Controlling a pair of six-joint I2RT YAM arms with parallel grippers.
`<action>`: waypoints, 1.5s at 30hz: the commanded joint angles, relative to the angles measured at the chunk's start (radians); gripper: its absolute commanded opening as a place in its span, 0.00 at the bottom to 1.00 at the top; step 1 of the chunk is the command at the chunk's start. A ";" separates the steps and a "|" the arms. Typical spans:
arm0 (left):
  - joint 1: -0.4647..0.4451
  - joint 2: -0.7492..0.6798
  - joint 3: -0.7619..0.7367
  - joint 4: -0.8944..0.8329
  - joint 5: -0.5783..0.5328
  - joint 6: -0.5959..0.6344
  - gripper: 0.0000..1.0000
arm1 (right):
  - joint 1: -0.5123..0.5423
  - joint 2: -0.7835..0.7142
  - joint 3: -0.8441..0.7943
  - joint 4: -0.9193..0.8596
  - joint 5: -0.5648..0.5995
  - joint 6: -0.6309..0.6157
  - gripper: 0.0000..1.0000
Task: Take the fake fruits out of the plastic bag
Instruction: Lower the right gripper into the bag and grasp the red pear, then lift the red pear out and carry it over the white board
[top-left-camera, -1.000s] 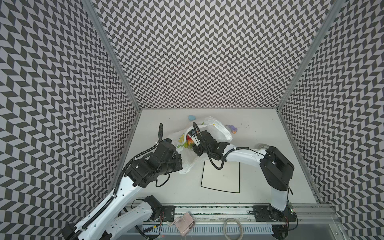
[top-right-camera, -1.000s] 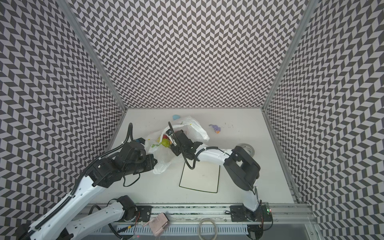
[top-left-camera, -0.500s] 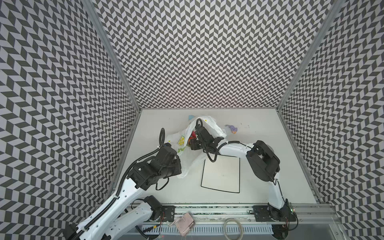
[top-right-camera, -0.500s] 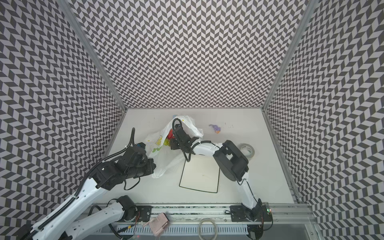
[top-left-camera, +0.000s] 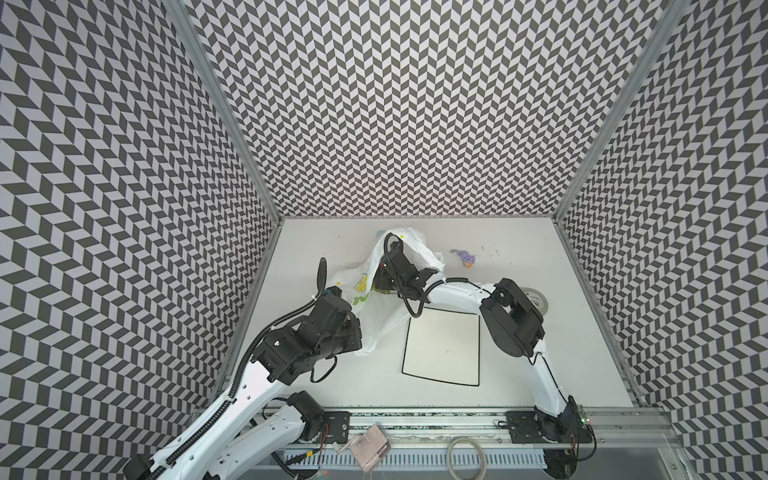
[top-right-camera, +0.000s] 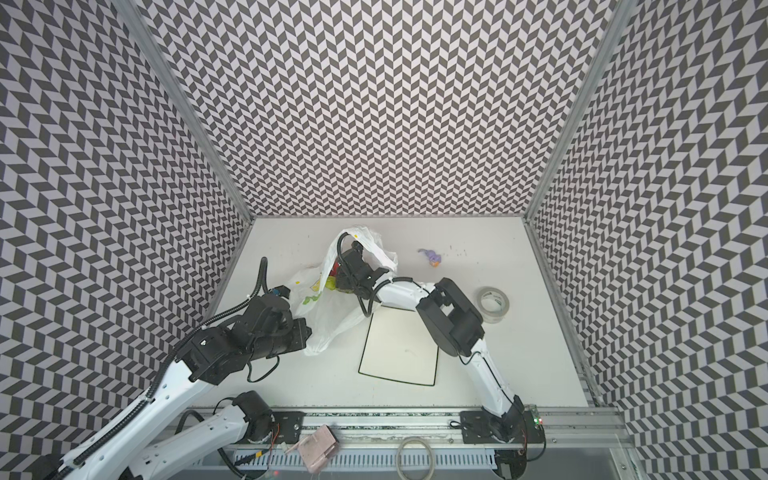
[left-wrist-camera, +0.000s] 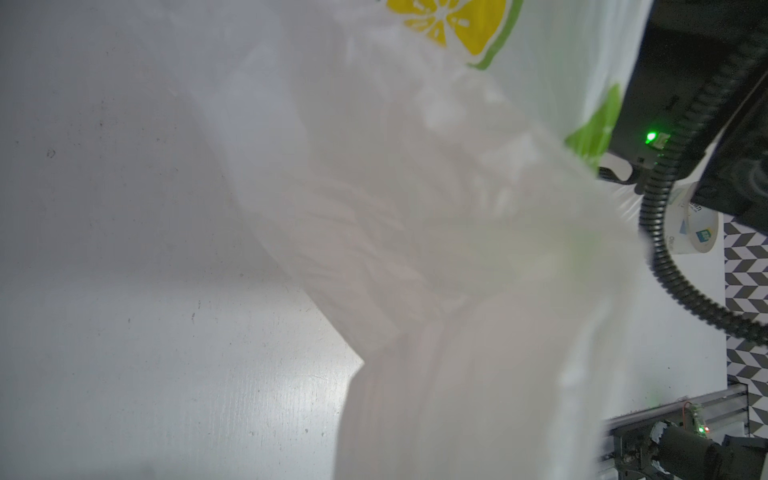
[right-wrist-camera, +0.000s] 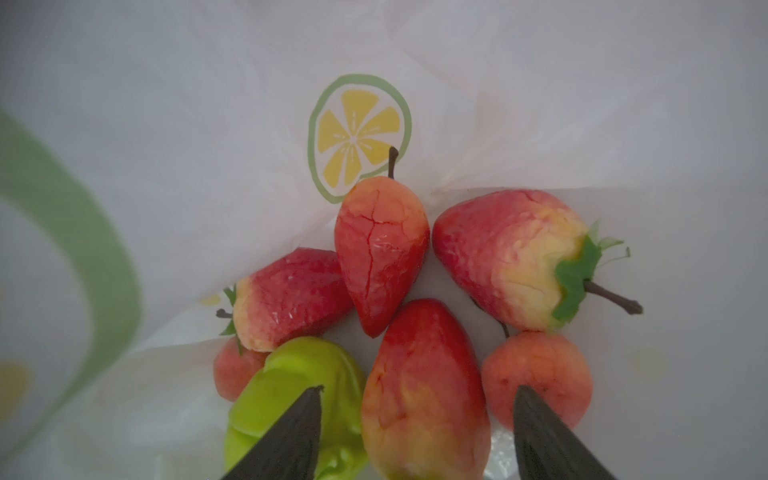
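Right wrist view: right end effector (right-wrist-camera: 419, 388) is spread inside the plastic bag (right-wrist-camera: 187, 124), fake fruits (right-wrist-camera: 382, 257) heaped just ahead, one strawberry (right-wrist-camera: 426, 365) lying between its fingertips. Left end effector (top-left-camera: 353, 330) is pressed together, seemingly pinching the bag's edge. Pick step in hand; next calls for closing squarely on that glossy strawberry.

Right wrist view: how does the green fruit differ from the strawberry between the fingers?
Colour: the green fruit is yellow-green all over; the strawberry is red fading to yellow-orange.
Shape: the green fruit is lumpy, the strawberry smooth and tapered.
Place: the strawberry lies in the gap of the open right gripper; one of its fingers overlaps the green fruit.
Both are glossy, inside the plastic bag, and not gripped.
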 joint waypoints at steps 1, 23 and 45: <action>-0.001 -0.009 0.000 0.030 -0.005 0.016 0.00 | 0.006 0.043 0.018 -0.022 -0.019 0.045 0.69; -0.001 0.014 0.024 0.071 -0.053 0.020 0.00 | 0.011 0.103 0.138 -0.084 0.014 -0.062 0.43; 0.000 0.058 0.035 0.141 -0.146 -0.027 0.00 | 0.038 -0.469 -0.253 -0.073 -0.406 -0.283 0.36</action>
